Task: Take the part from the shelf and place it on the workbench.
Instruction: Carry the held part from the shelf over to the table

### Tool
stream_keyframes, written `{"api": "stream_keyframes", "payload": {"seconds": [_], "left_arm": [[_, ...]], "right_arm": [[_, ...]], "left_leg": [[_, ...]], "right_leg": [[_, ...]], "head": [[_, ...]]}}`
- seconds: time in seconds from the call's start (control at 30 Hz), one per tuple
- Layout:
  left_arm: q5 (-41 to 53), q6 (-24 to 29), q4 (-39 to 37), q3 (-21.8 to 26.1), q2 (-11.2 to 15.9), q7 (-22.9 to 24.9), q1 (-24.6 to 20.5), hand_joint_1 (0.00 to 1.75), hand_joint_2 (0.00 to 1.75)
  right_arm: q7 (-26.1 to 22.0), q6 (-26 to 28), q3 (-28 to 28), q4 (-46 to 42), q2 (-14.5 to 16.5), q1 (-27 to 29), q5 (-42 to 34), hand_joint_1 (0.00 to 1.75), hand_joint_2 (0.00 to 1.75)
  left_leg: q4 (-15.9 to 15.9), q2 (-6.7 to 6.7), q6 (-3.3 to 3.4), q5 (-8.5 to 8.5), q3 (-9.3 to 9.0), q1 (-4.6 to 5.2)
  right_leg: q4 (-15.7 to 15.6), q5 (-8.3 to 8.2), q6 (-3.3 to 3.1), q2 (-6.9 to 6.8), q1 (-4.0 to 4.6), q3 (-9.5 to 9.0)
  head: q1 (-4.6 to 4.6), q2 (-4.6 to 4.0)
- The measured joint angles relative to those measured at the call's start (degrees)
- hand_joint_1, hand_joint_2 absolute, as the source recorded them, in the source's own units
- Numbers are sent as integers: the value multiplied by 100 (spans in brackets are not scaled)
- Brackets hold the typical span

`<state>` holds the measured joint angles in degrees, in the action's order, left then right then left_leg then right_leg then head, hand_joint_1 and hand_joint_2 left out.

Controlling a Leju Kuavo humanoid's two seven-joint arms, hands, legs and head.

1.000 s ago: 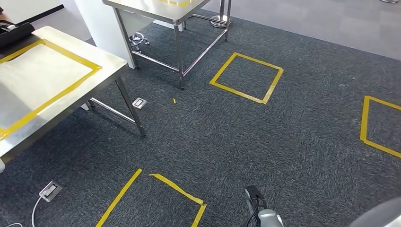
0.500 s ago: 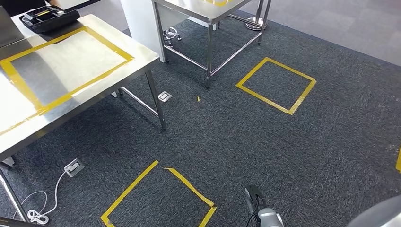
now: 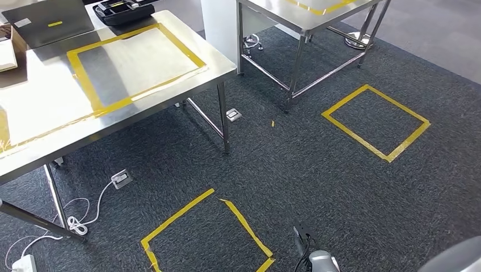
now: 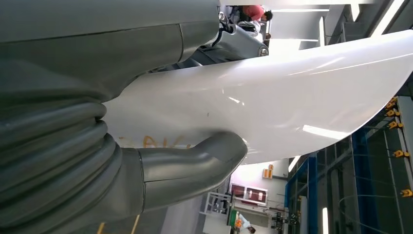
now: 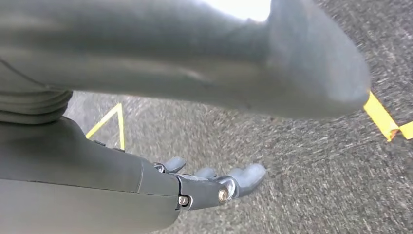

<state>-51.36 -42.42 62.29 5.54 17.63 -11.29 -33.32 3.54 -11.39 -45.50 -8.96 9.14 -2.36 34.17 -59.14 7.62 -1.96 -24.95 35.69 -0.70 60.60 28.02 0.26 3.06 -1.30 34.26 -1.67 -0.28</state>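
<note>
The steel workbench (image 3: 34, 113) stands at the left of the head view, with a yellow tape rectangle (image 3: 84, 81) marked on its top. In the left wrist view my left hand (image 4: 195, 161) holds a large glossy white curved part (image 4: 272, 97), its grey thumb pressed against the sheet; the fingers are hidden behind it. My right hand (image 5: 219, 180) hangs over the carpet with its fingers stretched out and nothing in them. A bit of my right arm (image 3: 317, 259) pokes in at the bottom edge of the head view.
A black tray (image 3: 123, 10), a dark mat (image 3: 51, 22) and a cardboard box (image 3: 7, 48) lie at the bench's far end. A second steel table (image 3: 317, 11) stands behind. Yellow tape squares (image 3: 357, 136) (image 3: 247, 226) mark the carpet. A floor socket (image 3: 120, 179) and white cable (image 3: 74, 224) lie under the bench.
The whole head picture has shifted right: the camera has turned toward the workbench, which now takes up more of the left side. My right arm stays at the bottom edge.
</note>
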Motion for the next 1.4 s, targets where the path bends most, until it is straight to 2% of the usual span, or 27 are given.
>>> {"api": "stream_keyframes", "payload": {"seconds": [0.03, 0.07, 0.1, 0.17, 0.2, 0.23, 0.27, 0.3, 0.33, 0.4, 0.43, 0.47, 0.57, 0.67, 0.97, 1.03, 1.1, 1.17, 1.2, 1.23, 1.27, 1.3, 1.33, 1.37, 1.4], "left_arm": [[5, 4, 3, 8, 12, -2, 9, 175, 175], [8, 7, 4, 17, 28, -5, 14, 175, 175], [9, 9, 5, 23, 43, -10, 13, 175, 175], [14, 10, 8, 26, 48, -22, 11, 175, 175], [19, 10, 9, 26, 39, -27, 20, 175, 175], [25, 13, 9, 26, 31, -30, 38, 175, 175], [34, 15, 10, 26, 25, -33, 56, 175, 175], [45, 17, 14, 26, 22, -37, 64, 175, 175], [58, 19, 21, 27, 20, -44, 65, 175, 175], [94, 20, 43, 28, 20, -71, 46, 175, 175], [113, 21, 55, 29, 20, -86, 35, 175, 175], [126, 22, 65, 30, 19, -103, 27, 175, 175], [141, 23, 75, 33, 11, -143, 32, 175, 175], [135, 23, 75, 45, 5, -164, 43, 175, 175], [123, 23, 105, 120, 6, -172, 107, 175, 175], [122, 23, 130, 134, 12, -170, 111, 175, 175], [121, 24, 152, 144, 10, -164, 104, 175, 175], [121, 25, 156, 147, -13, -156, 104, 175, 175], [122, 26, 155, 146, -27, -152, 111, 175, 175], [122, 27, 154, 146, -39, -149, 119, 175, 175], [122, 28, 154, 146, -47, -148, 123, 175, 175], [122, 31, 154, 146, -52, -147, 124, 175, 175], [122, 34, 155, 146, -56, -147, 124, 175, 175], [121, 38, 156, 146, -60, -149, 123, 175, 175], [121, 42, 158, 146, -64, -149, 123, 175, 175]], "right_arm": [[0, -3, -1, 0, 2, -4, 10, 0, 0], [-2, -6, -2, 0, 3, -9, 17, 0, 0], [-3, -8, -3, 0, 4, -12, 22, 0, 0], [-12, 4, -5, 0, 4, -4, 19, 0, 0], [-20, 25, -11, 0, 4, 3, 4, 0, 0], [-27, 52, -19, 0, 4, 7, -13, 0, 0], [-29, 82, -26, 0, 5, 8, -28, 0, 0], [-23, 107, -32, 0, 5, 6, -39, 0, 0], [-14, 128, -36, 0, 7, 3, -44, 0, 0], [-4, 162, -41, 0, 17, -4, -52, 0, 0], [-3, 177, -46, 0, 24, -8, -56, 0, 0], [-4, 187, -52, 0, 27, -8, -57, 0, 0], [-9, 193, -69, 0, 28, -3, -57, 0, 0], [-36, 188, -71, 0, 32, -4, -54, 0, 0], [-78, 197, -78, 0, 33, -1, -50, 0, 0], [-80, 197, -80, 0, 33, -6, -54, 0, 0], [-86, 198, -82, 0, 33, -9, -63, 0, 0], [-91, 197, -83, 0, 31, -5, -72, 0, 0], [-93, 196, -83, 0, 30, 0, -75, 0, 0], [-95, 195, -84, 0, 29, 6, -76, 0, 0], [-97, 193, -86, 0, 28, 10, -76, 0, 0], [-98, 191, -89, 0, 28, 13, -76, 0, 0], [-99, 188, -92, 0, 27, 14, -76, 0, 0], [-99, 185, -96, 0, 27, 13, -76, 0, 0], [-99, 183, -98, 0, 27, 11, -77, 0, 0]], "left_leg": [[20, 33, -37, 7, 15, -7], [-3, -40, -64, -14, 38, -1], [-118, -192, -88, -89, 99, 8], [-700, -581, -122, -405, 368, 23], [-1105, -684, -136, -589, 557, 18], [-1438, -723, -143, -710, 711, 13], [-1606, -736, -141, -734, 784, 11], [-1532, -737, -128, -641, 732, 13], [-1235, -740, -102, -465, 567, 18], [-418, -785, -20, -151, 120, 56], [-140, -808, 15, -83, -29, 78], [7, -827, 21, -64, -105, 90], [46, -809, 4, -55, -115, 95], [44, -802, 50, -66, -112, 108], [-1, -800, 189, -111, -91, 163], [53, -787, 240, -96, -125, 142], [123, -778, 294, -68, -180, 98], [139, -762, 320, -72, -197, 85], [135, -745, 320, -83, -198, 86], [130, -726, 315, -99, -203, 86], [119, -706, 301, -119, -214, 83], [103, -688, 281, -143, -232, 76], [81, -674, 253, -176, -251, 68], [50, -659, 215, -215, -261, 70], [22, -645, 176, -249, -263, 75]], "right_leg": [[-12, -11, -44, -74, -1, -11], [-29, -23, -86, -133, -6, -26], [-49, -35, -124, -186, -13, -40], [-69, -38, -174, -282, -4, -49], [-71, -33, -188, -328, 5, -48], [-71, -29, -195, -376, 13, -47], [-70, -24, -200, -414, 19, -49], [-70, -19, -199, -446, 25, -56], [-69, -12, -196, -472, 32, -70], [-66, 9, -175, -511, 52, -94], [-65, 16, -156, -522, 62, -96], [-61, 25, -153, -528, 77, -92], [-72, 22, -162, -531, 94, -93], [-121, -2, -125, -532, 84, -118], [-188, -26, 44, -550, 23, -155], [-183, -2, 93, -550, 26, -171], [105, 168, 114, -458, 35, -49], [851, 501, 107, -356, 35, 339], [1224, 618, 107, -336, 35, 554], [1453, 640, 106, -327, 34, 707], [1439, 537, 104, -323, 32, 743], [1209, 341, 100, -321, 27, 668], [811, 104, 96, -320, 20, 500], [421, -51, 93, -308, 20, 327], [131, -140, 80, -298, 19, 191]], "head": [[-2, 0], [3, 0], [11, 0], [28, 0], [33, 0], [33, 0], [33, 0], [34, 0], [33, 0], [34, 0], [32, 0], [31, 0], [25, 0], [23, 0], [26, 0], [26, 0], [21, 0], [16, 0], [14, 0], [13, 0], [14, 0], [13, 0], [13, 0], [14, 0], [14, 0]]}}
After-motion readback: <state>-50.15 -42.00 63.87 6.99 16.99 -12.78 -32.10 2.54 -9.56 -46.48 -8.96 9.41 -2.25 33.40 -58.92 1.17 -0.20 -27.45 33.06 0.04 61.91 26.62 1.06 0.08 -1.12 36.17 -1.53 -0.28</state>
